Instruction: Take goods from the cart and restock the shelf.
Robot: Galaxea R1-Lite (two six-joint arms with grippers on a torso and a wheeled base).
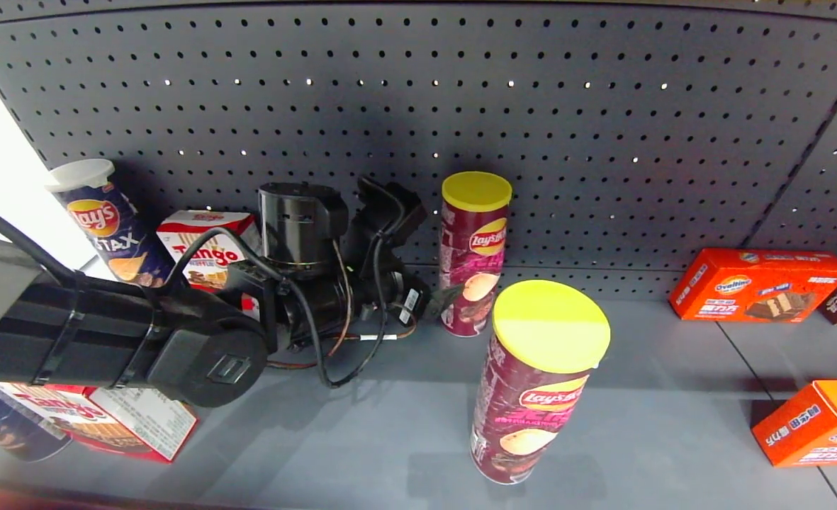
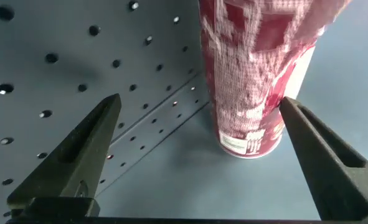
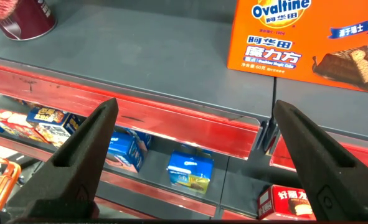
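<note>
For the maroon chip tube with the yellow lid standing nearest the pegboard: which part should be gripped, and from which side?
The tall maroon yellow-lidded chip tube stands upright, so probably grip its round wall at mid-height. Come from the robot's left, where the open left pincer faces it: the grey pegboard panel blocks behind, and a second matching tube stands front-right.

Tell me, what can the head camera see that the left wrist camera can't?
Head view only: the near maroon chip can with a yellow lid, a blue chip can with a white lid, a red-and-white wafer box, orange cardboard boxes. Both: the left gripper (its black fingers spread open), the far maroon chip can, the grey pegboard wall and the grey metal shelf.
</note>
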